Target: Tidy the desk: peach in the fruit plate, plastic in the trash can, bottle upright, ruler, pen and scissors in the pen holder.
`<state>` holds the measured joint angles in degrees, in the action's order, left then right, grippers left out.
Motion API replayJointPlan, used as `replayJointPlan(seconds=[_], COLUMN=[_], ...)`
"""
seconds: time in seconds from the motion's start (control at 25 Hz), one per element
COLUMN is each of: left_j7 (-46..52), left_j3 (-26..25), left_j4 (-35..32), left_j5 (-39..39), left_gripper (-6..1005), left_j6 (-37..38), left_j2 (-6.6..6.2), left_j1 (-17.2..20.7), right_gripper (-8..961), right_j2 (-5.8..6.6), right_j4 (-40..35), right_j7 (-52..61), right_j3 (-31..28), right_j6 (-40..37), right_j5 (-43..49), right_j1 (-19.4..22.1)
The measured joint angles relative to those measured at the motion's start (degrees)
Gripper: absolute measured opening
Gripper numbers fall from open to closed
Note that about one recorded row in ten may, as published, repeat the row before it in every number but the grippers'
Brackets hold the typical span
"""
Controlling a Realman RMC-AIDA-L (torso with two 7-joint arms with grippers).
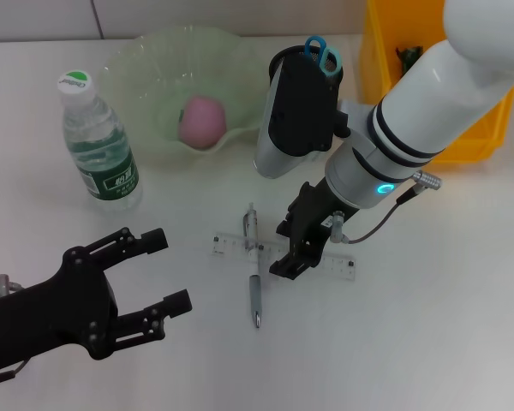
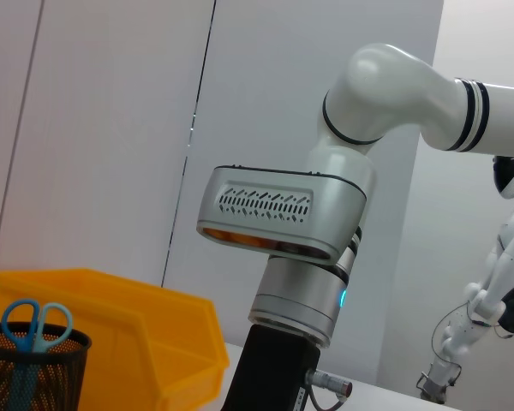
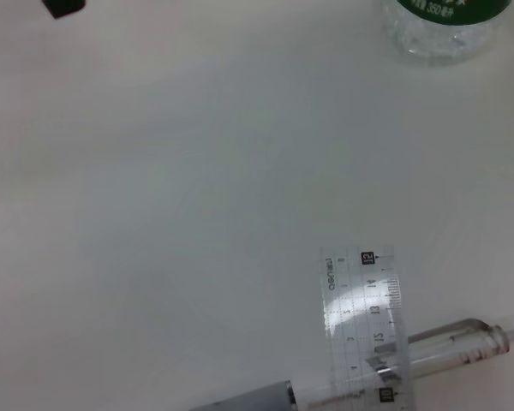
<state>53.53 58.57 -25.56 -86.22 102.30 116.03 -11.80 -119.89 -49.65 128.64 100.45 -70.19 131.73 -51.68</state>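
Three done: peach (image 1: 202,120) plated, bottle (image 1: 100,147) upright, scissors (image 1: 323,53) in holder | ruler (image 1: 240,246), pen (image 1: 254,274) left | my right gripper (image 1: 296,250) over ruler, grip unclear | left gripper (image 1: 158,278) spread, idle

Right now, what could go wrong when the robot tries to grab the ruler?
1. The pen lies crossed with the clear ruler, so the right gripper, low over the ruler, might drag or catch the pen too.
2. The ruler lies flat on the table, so the fingers may slip off its thin edge.
3. The scissors already stand in the pen holder, so the ruler could bump them going in.
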Motion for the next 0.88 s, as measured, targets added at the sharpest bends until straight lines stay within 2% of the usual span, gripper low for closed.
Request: replayJointPlan(seconds=[0.12, 0.64, 0.88], left_j7=[0.0, 0.0, 0.0], left_j3=[0.04, -0.21, -0.08], left_j4=[-0.03, -0.19, -0.26], left_j5=[0.0, 0.0, 0.0], left_gripper=[815, 814, 815], left_j6=[0.0, 0.14, 0.03], left_j2=[0.0, 0.0, 0.06], left_j1=[-0.08, -0.21, -0.31], right_gripper=[610, 603, 439], right_j2=[0.0, 0.0, 0.0], right_j4=[0.14, 0.44, 0.54], right_j7=[0.02, 0.3, 0.3], right_j3=[0.06, 1.22, 1.29], right_j6=[0.08, 0.4, 0.53], right_j5=[0.0, 0.0, -0.86], right_j1=[-0.05, -0.32, -0.39])
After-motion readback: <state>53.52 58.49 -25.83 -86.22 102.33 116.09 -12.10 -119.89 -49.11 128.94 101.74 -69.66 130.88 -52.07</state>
